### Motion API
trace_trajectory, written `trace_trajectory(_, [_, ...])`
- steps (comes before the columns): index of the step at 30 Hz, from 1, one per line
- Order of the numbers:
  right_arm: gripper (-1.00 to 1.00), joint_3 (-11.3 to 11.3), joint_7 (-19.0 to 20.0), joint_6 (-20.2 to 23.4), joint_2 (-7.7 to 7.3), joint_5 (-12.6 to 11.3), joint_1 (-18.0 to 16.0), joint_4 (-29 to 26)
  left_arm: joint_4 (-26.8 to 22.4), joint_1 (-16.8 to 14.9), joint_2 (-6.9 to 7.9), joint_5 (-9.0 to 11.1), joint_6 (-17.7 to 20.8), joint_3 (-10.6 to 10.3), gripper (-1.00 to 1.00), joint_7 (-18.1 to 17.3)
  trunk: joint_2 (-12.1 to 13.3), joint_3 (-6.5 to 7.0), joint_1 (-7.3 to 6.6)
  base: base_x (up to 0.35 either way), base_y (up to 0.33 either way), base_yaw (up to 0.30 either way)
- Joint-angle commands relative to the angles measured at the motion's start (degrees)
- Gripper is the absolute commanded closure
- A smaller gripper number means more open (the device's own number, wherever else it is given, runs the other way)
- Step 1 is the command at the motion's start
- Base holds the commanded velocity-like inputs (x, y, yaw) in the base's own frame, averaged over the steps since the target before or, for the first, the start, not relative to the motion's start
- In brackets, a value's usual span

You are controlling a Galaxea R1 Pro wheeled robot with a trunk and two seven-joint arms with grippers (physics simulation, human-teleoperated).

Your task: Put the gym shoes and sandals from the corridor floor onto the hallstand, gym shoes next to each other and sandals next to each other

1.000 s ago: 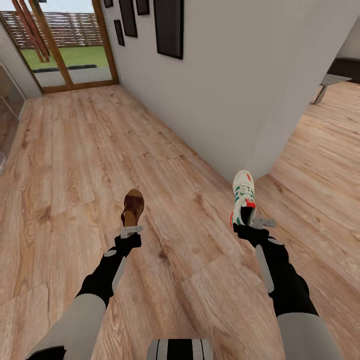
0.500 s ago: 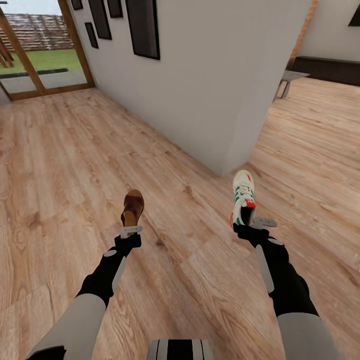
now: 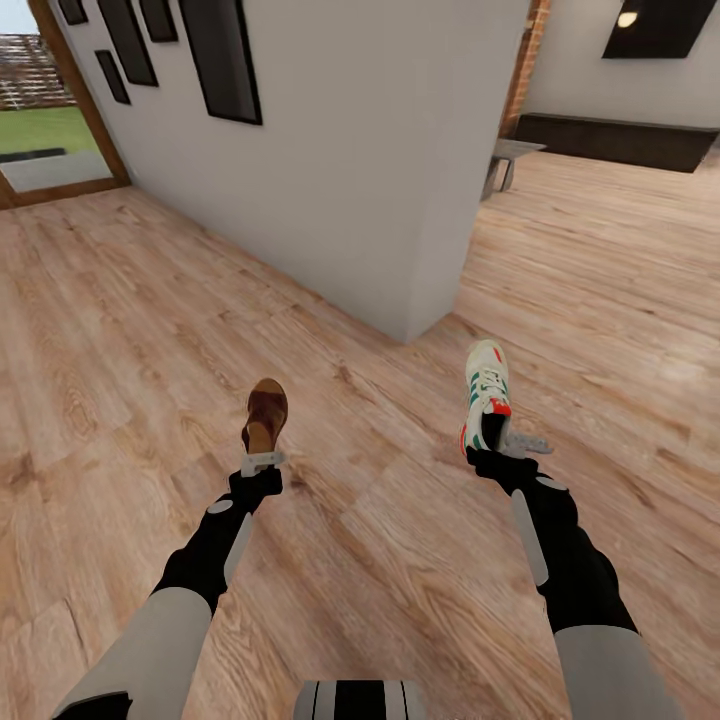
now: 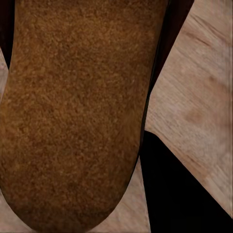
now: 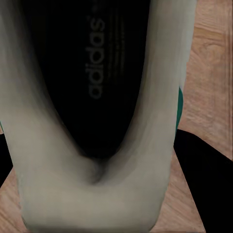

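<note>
My left gripper is shut on the heel of a dark brown sandal, held above the corridor floor with its toe pointing away from me. The sandal's tan-brown footbed takes up most of the left wrist view. My right gripper is shut on the heel of a white gym shoe with green stripes and red-orange accents, also held off the floor. The shoe's dark inside and pale heel rim loom close in the right wrist view. The hallstand is out of view.
A white wall corner juts out straight ahead, with dark picture frames along its left face. A glass door lies far left. To the right the wood floor opens into another room with a grey table leg.
The whole view has swung to the right: the wall corner and glass door slid left and the room on the right opened up. Both arms and their shoes kept their pose.
</note>
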Motion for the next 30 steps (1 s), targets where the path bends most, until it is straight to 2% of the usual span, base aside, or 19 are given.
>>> trace_trajectory(1, [1.0, -0.02, -0.34, 0.24, 0.04, -0.4, -0.04, -0.07, -0.16, 0.0, -0.08, -0.76, 0.33, 0.34, 1.0, -0.36, -0.02, 0.0, -0.01, -0.006, 0.005, -0.293])
trace_trajectory(3, [1.0, -0.02, -0.34, 0.23, 0.04, -0.4, -0.04, -0.08, -0.16, 0.0, -0.09, -0.76, 0.34, 0.34, 1.0, -0.36, -0.02, 0.07, -0.01, -0.003, 0.003, -0.293])
trace_trajectory(30, [1.0, -0.02, -0.34, 0.24, 0.04, -0.4, -0.04, -0.06, -0.16, 0.0, -0.1, -0.75, 0.35, 0.34, 1.0, -0.36, 0.34, 7.11, -0.71, 0.0, 0.0, -0.293])
